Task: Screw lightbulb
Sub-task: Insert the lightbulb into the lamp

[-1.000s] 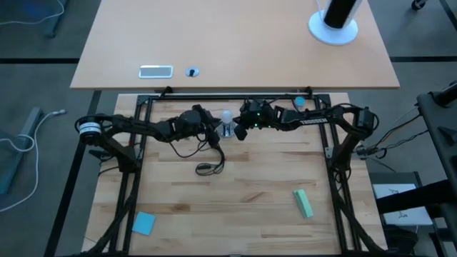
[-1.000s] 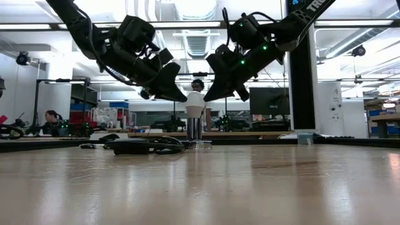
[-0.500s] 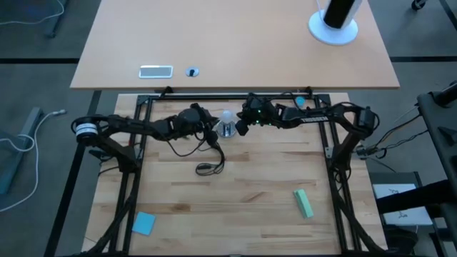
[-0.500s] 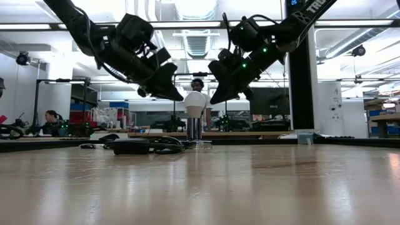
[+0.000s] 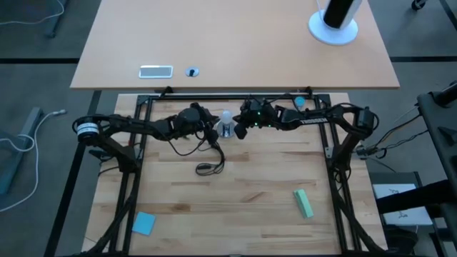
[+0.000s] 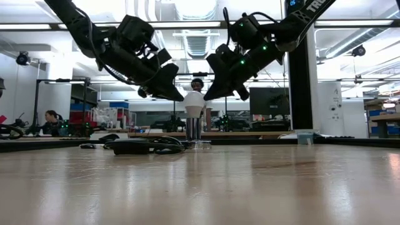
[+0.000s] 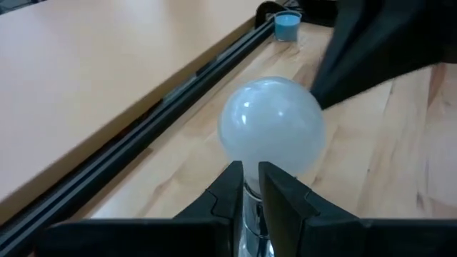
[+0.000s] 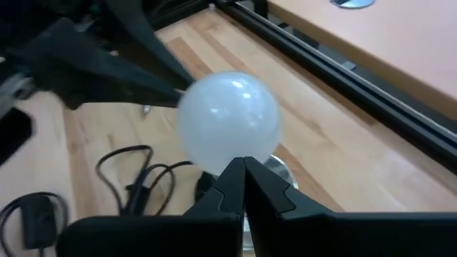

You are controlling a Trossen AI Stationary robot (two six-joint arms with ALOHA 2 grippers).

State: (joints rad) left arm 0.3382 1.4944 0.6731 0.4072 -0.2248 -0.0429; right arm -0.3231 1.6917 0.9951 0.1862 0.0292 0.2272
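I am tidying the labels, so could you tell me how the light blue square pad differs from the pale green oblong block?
The light blue square pad is square and lies on the left arm's side; the pale green oblong block is long, narrow, slanted, and lies on the right arm's side. Both lie flat on the wooden table.

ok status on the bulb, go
Left gripper and right gripper flank the lightbulb, fingers near closed. Bulb upright in the socket. Black cord trails clear; nothing blocking.
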